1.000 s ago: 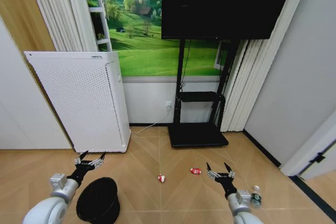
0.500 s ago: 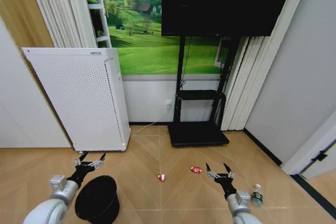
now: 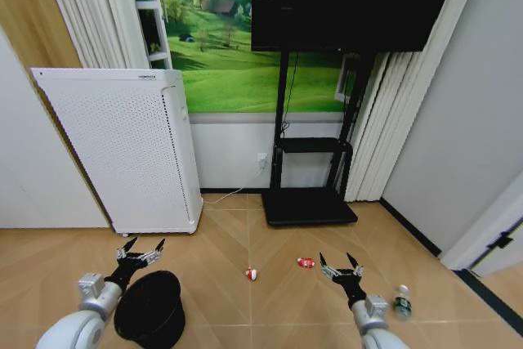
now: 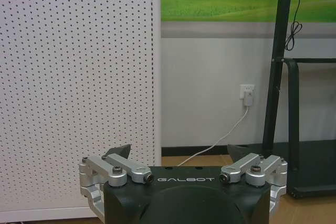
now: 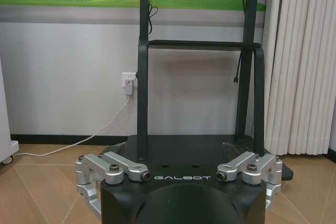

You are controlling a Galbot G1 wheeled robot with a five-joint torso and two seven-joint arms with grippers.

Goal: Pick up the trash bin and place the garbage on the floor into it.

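Note:
The black round trash bin (image 3: 149, 306) stands on the wooden floor at the lower left of the head view. My left gripper (image 3: 140, 249) hangs open just above and behind its rim, holding nothing. Two small red-and-white wrappers lie on the floor, one in the middle (image 3: 252, 274) and one farther right (image 3: 306, 263). A small clear bottle (image 3: 400, 302) with a green label lies at the right. My right gripper (image 3: 341, 266) is open and empty, between the right wrapper and the bottle. In the wrist views the left gripper (image 4: 178, 153) and the right gripper (image 5: 173, 150) both have their fingers spread.
A tall white perforated appliance (image 3: 122, 153) stands against the wall behind the bin. The black TV stand base (image 3: 309, 208) sits at the centre back under a large screen (image 3: 351, 2). A white cable (image 3: 229, 196) runs along the floor to a wall socket. Curtains (image 3: 392, 128) hang at the right.
The whole head view has shifted a little, so the camera moved. The bin and bottle sit slightly differently in the picture. Both grippers keep their open pose.

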